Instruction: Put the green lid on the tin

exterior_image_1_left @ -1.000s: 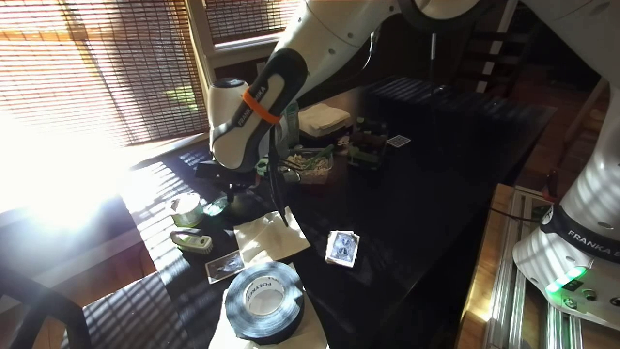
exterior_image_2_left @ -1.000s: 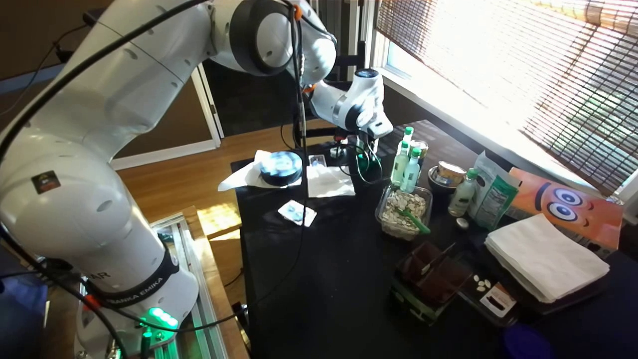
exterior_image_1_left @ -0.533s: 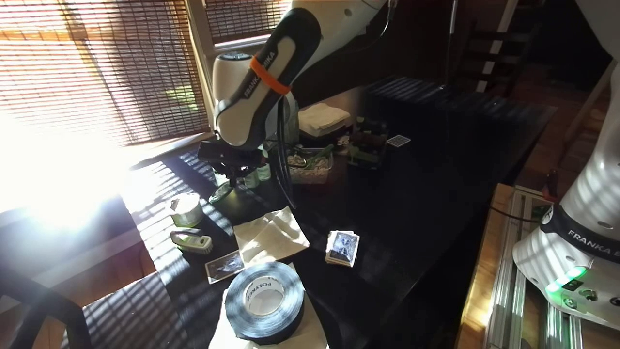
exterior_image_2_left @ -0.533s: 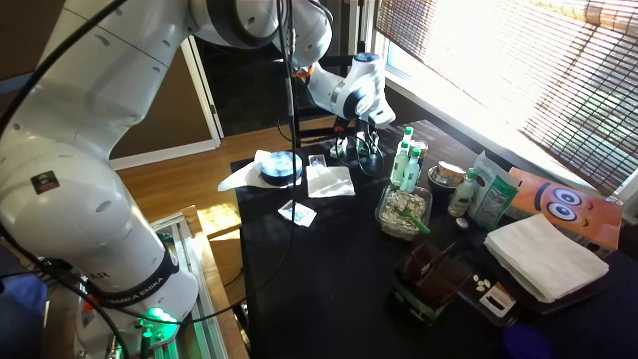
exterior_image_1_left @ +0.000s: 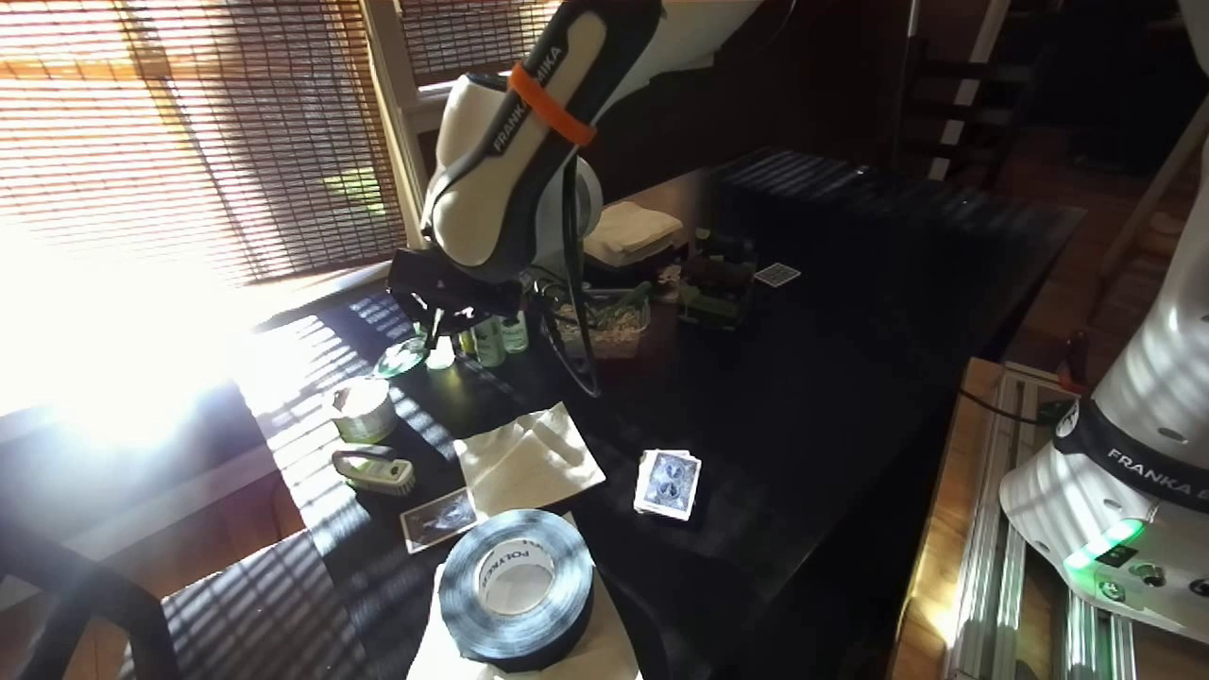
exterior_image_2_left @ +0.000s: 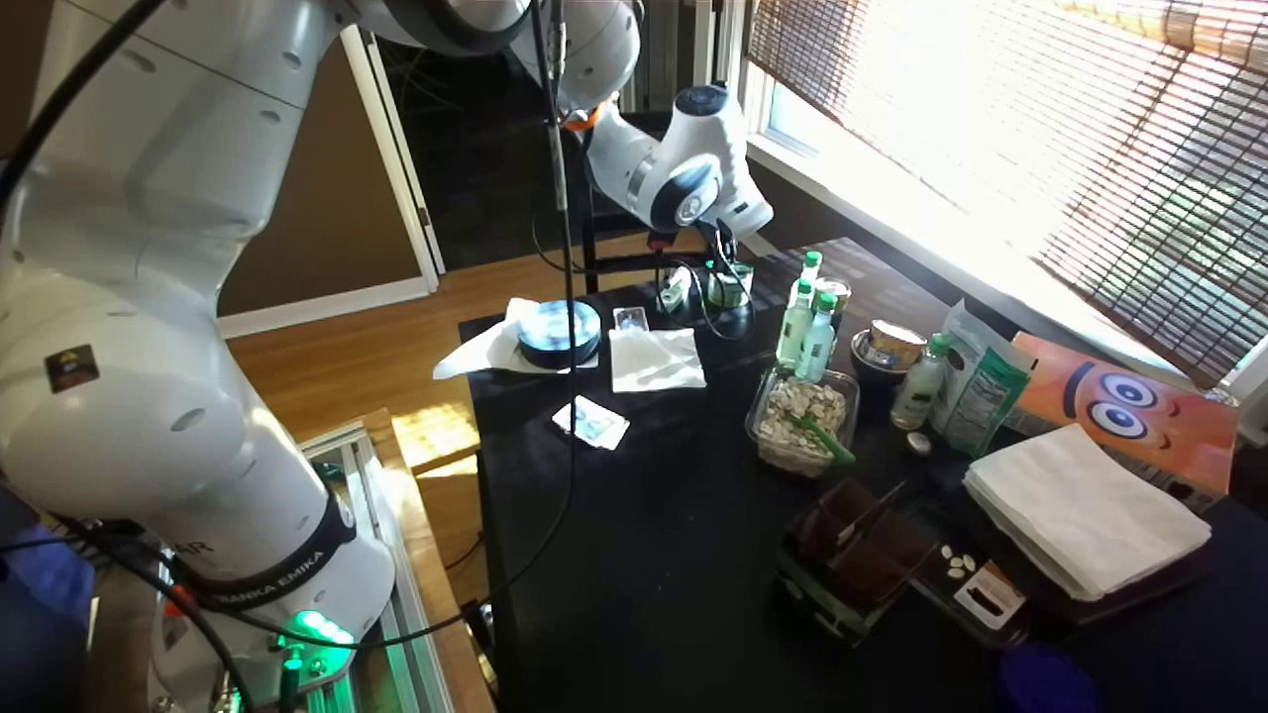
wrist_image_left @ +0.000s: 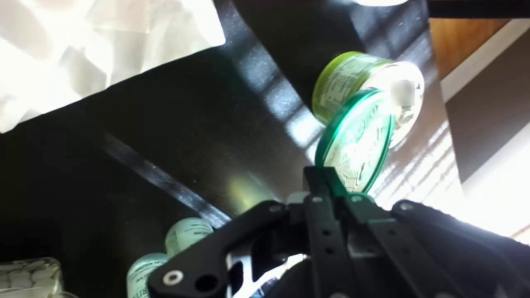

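The green lid (wrist_image_left: 356, 140) is a round clear disc with a green rim, held tilted on edge. My gripper (wrist_image_left: 325, 171) is shut on the lid's near edge. In an exterior view the lid (exterior_image_1_left: 400, 357) hangs from the gripper (exterior_image_1_left: 432, 342), above and slightly behind the tin (exterior_image_1_left: 362, 411). The tin is a short cylinder with a white label, green bands and a bright top, standing upright. In the wrist view the lid overlaps part of the tin (wrist_image_left: 348, 80); they look apart. The tin also shows below the gripper in an exterior view (exterior_image_2_left: 731, 287).
A brush (exterior_image_1_left: 373, 469) stands close in front of the tin. A crumpled napkin (exterior_image_1_left: 529, 458), a tape roll (exterior_image_1_left: 517, 586) and playing cards (exterior_image_1_left: 669, 484) lie nearby. Green-capped bottles (exterior_image_2_left: 795, 332) and a food container (exterior_image_2_left: 802, 421) stand on another side. The table edge is near the tin.
My gripper has risen with the lid from low beside the tin. Over the last half second it has also shifted toward the tin's side. The tin has not moved.
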`<state>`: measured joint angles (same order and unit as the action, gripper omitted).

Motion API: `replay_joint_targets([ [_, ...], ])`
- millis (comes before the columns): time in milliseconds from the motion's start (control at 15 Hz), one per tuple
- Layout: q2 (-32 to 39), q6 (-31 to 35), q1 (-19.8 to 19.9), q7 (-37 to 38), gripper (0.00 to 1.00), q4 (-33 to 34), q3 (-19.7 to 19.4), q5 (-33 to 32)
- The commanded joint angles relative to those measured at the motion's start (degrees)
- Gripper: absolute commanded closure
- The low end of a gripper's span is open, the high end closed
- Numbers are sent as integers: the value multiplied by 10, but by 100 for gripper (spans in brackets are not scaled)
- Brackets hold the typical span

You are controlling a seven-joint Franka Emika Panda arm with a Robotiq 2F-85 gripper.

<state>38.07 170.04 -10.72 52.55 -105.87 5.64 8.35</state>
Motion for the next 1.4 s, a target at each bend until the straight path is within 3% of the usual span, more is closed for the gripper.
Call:
replay_joint_targets([
  [0, -34, 69, 59, -94, 99, -53, 85, 68],
  [133, -29, 56, 79, -129, 99, -47, 117, 92],
  [200, -19, 53, 46, -117, 96, -29, 79, 95],
  [533, -19, 53, 57, -137, 99, -32, 95, 107],
  [800, -1, 87, 5, -111, 99, -25, 49, 124],
  [1333, 50, 152, 38, -132, 99, 19, 107, 156],
])
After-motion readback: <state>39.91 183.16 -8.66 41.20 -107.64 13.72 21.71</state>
